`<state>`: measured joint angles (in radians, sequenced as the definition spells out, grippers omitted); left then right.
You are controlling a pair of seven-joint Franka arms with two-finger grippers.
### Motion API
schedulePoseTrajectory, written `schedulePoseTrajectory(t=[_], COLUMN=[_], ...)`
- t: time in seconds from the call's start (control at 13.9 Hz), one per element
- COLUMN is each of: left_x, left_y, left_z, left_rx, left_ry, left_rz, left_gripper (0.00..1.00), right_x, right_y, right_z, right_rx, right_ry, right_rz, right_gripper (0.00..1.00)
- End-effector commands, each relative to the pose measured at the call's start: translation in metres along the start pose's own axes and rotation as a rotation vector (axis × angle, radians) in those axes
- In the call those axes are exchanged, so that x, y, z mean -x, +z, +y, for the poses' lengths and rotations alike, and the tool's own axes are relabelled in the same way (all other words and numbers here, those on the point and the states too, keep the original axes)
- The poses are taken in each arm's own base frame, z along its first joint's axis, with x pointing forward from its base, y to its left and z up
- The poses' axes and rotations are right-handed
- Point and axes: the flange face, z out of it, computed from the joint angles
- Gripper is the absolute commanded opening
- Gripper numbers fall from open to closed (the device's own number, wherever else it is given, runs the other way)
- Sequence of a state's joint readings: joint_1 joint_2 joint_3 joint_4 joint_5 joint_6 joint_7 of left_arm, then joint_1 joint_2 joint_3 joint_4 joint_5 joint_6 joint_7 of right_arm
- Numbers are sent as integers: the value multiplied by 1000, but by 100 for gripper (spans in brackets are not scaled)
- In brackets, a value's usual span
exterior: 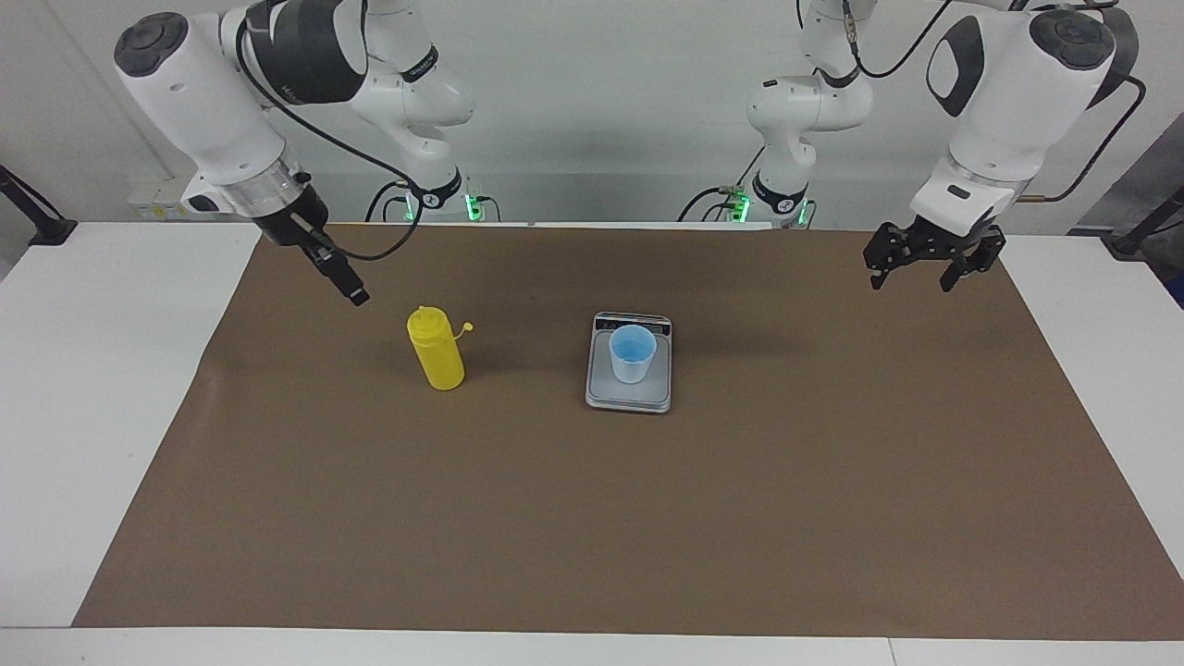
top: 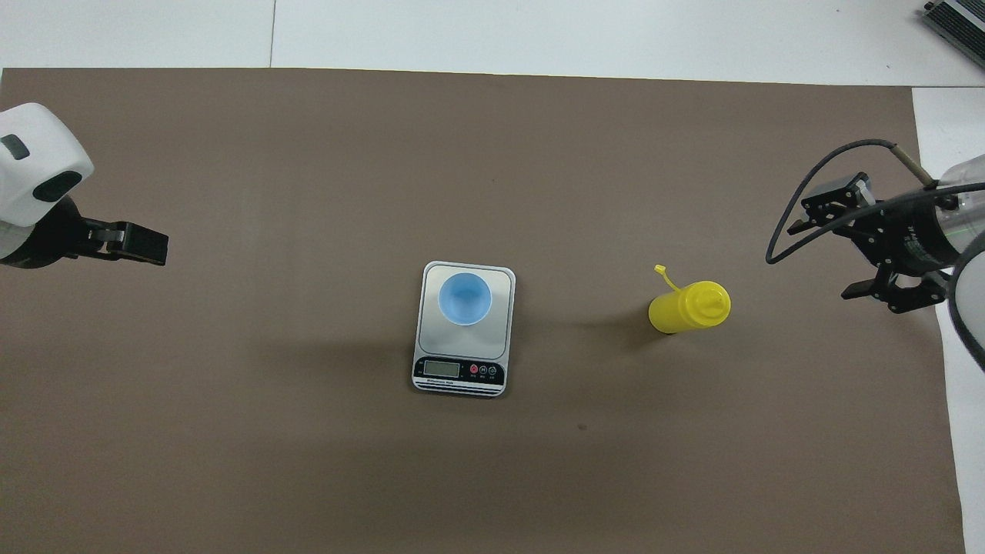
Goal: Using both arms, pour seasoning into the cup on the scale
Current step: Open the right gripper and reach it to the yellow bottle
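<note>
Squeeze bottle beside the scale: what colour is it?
Bright yellow; the facing view shows it best.

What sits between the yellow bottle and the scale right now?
Nothing: only bare brown mat lies between the yellow bottle and the scale that carries the blue cup. The overhead view shows the gap plainly, and the facing view agrees.
</note>
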<state>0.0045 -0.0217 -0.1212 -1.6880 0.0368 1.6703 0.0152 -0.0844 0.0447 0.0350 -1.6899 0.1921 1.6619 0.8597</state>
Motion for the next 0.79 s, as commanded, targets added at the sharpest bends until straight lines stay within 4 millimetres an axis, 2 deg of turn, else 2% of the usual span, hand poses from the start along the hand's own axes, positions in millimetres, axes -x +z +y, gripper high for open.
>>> schedulePoseTrajectory(t=[0.0, 0.14, 0.22, 0.29, 0.5, 0.72], left_x=[4, 7, 6, 6, 9, 8], left_y=[-25, -32, -38, -36, -32, -32], left_z=[-7, -9, -11, -11, -10, -16], left_rx=[6, 1, 19, 36, 63, 54], left_ry=[16, 40, 27, 13, 8, 11], left_rz=[-21, -17, 5, 9, 3, -2], left_gripper=[100, 100, 100, 100, 100, 100], right_x=[-22, -45, -52, -58, -73, -77], right_y=[25, 47, 63, 80, 120, 158], right_z=[2, 11, 11, 9, 14, 24], right_rx=[-32, -44, -33, -21, -53, -86], right_ry=[157, 226, 241, 252, 320, 373], right_rz=[-114, -209, -239, -259, -331, -388], right_gripper=[100, 100, 100, 100, 100, 100])
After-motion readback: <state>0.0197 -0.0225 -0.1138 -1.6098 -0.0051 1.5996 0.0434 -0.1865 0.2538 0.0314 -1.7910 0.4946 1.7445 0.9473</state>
